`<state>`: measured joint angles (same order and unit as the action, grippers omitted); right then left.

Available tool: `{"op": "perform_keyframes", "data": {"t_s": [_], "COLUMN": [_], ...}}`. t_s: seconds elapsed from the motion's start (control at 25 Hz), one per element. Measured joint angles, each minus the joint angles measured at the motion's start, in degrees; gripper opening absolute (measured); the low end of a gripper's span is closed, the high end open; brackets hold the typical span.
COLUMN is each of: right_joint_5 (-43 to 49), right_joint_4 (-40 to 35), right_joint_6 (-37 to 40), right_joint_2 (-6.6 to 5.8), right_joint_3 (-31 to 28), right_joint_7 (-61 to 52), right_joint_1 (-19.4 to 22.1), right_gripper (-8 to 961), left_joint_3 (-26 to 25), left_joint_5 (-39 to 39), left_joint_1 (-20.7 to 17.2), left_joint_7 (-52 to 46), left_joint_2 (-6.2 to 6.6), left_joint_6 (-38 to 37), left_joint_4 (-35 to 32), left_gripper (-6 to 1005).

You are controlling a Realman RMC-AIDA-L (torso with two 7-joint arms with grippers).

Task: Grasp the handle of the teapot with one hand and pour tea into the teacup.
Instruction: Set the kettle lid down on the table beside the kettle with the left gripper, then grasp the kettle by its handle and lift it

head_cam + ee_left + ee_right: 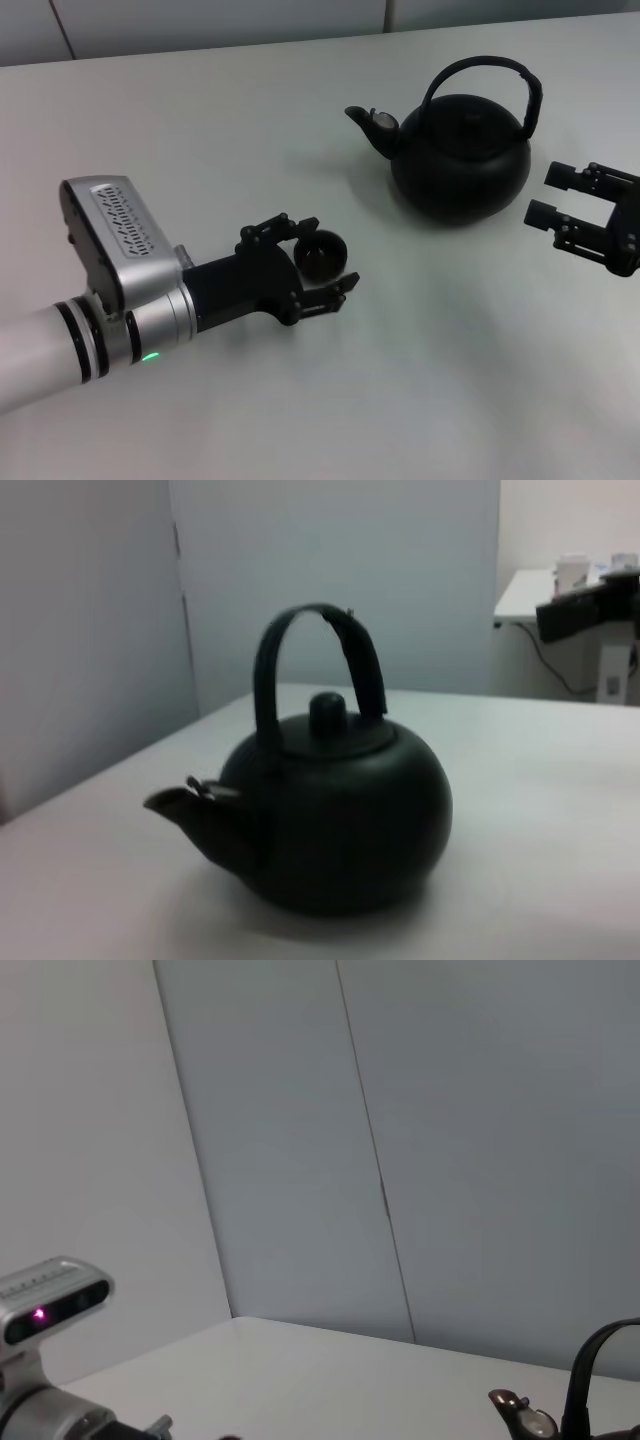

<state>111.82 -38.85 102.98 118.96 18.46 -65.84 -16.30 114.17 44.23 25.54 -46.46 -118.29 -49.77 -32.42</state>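
Here the teapot [460, 155] stands upright on the pale worktop [250, 130], its handle [490, 72] arched over the lid and its short spout [368, 122] pointing toward the robot's left; the left wrist view shows the same teapot [320, 820] side-on with the handle [345, 655] raised and nothing touching it; the teacup [320, 254] sits well to the left of the teapot and nearer the robot, upright, between the fingers [275, 230] of the left gripper [318, 262], which curl around its sides, though whether they actually press on it cannot be told; the right gripper [550, 196] is held well above the worktop just to the right of the teapot, its two fingers [543, 215] spread apart and holding nothing, their tips pointing at the pot's body without touching it; in the right wrist view only the spout tip [520, 1415] and a sliver of the handle [590, 1365] show at the edge.
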Motion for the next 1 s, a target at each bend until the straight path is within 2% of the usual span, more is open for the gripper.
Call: {"op": "perform_keyframes", "data": {"t_s": [0.12,0.4,0.56,0.68,0.76,0.8,0.88,1.0], "right_joint_5": [0.1,0.3,0.3,0.4,0.4,0.4,0.4,0.4], "right_joint_4": [0.0,0.2,0.2,0.2,0.3,0.3,0.3,0.4], "right_joint_6": [-0.1,-0.2,-0.3,-0.3,-0.3,-0.3,-0.3,-0.3], "right_joint_2": [-0.01,0.01,-0.01,-0.03,-0.04,-0.04,-0.03,0.00], "right_joint_3": [0.1,0.1,-0.1,-0.1,0.0,0.0,0.0,-0.1], "right_joint_7": [0.0,0.0,0.5,0.6,0.6,0.6,0.6,0.6], "right_joint_1": [-0.2,0.0,0.3,0.4,0.5,0.5,0.6,0.8], "right_gripper": [621,622,622,622,622,622,622,622], "left_joint_3": [-1.9,-3.2,-3.5,-4.7,-9.3,-10.7,-18.9,-27.3], "left_joint_5": [0.0,0.0,0.0,0.4,4.6,5.8,15.0,26.0], "left_joint_1": [-1.3,-1.6,-1.9,-2.0,-2.3,-2.4,-2.5,-2.2], "left_joint_7": [0.2,0.1,-0.1,-0.3,-2.8,-3.6,-9.8,-16.2], "left_joint_2": [0.02,0.27,1.35,3.19,4.93,5.18,6.71,8.12], "left_joint_6": [-1.1,-5.4,-11.6,-18.4,-24.9,-25.8,-30.7,-34.6], "left_joint_4": [-1.3,-1.7,-1.7,-1.8,-2.2,-2.4,-3.7,-6.1], "left_gripper": [817,816,816,815,815,815,814,814]}}
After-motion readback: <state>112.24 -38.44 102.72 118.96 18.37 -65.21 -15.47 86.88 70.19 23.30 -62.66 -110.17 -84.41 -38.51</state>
